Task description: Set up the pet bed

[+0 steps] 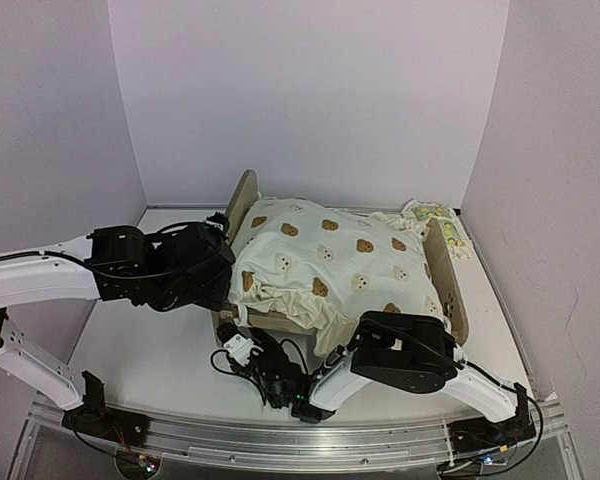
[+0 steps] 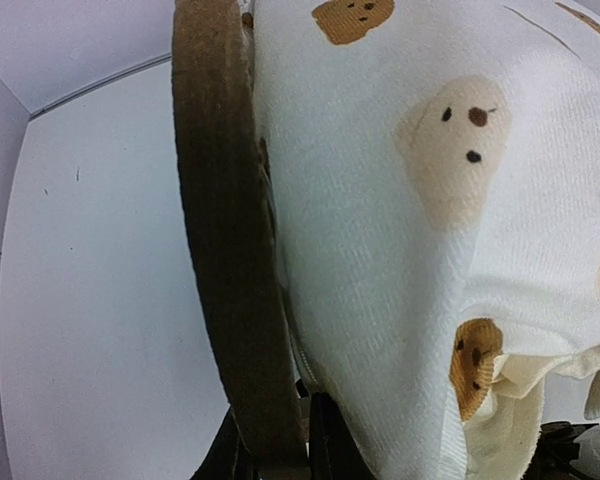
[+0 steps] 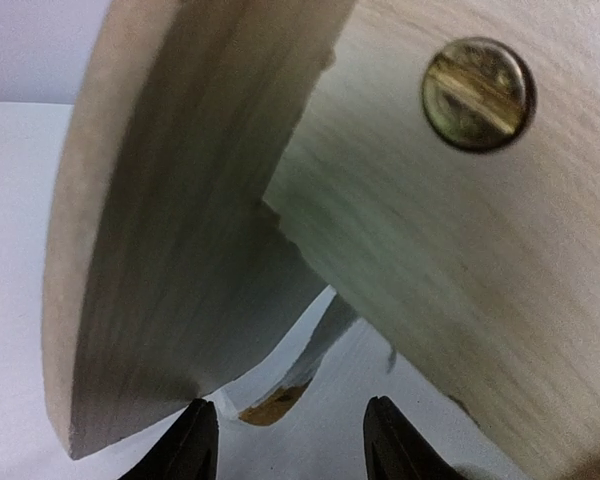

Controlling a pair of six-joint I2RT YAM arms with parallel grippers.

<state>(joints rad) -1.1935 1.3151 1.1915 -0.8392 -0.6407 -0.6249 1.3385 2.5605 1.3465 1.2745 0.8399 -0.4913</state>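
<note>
The pet bed stands mid-table, its light-wood left end board [image 1: 244, 197] and right end board [image 1: 446, 268] showing. A cream bear-print cushion [image 1: 330, 260] lies crumpled over it and hides the base. My left gripper [image 1: 223, 285] is at the left end board [image 2: 220, 230], shut on its top edge, with the cushion [image 2: 380, 260] bulging beside it. My right gripper [image 1: 234, 340] is low at the bed's front left corner. In the right wrist view it [image 3: 292, 445] is open with a white cloth strap between its fingers, facing the end board [image 3: 180, 220] and a side rail [image 3: 460, 250] with a brass screw [image 3: 478, 94].
A small lemon-print pillow [image 1: 435, 220] lies behind the right end board near the back wall. White walls close in on three sides. Bare tabletop [image 1: 150, 350] shows left of and in front of the bed.
</note>
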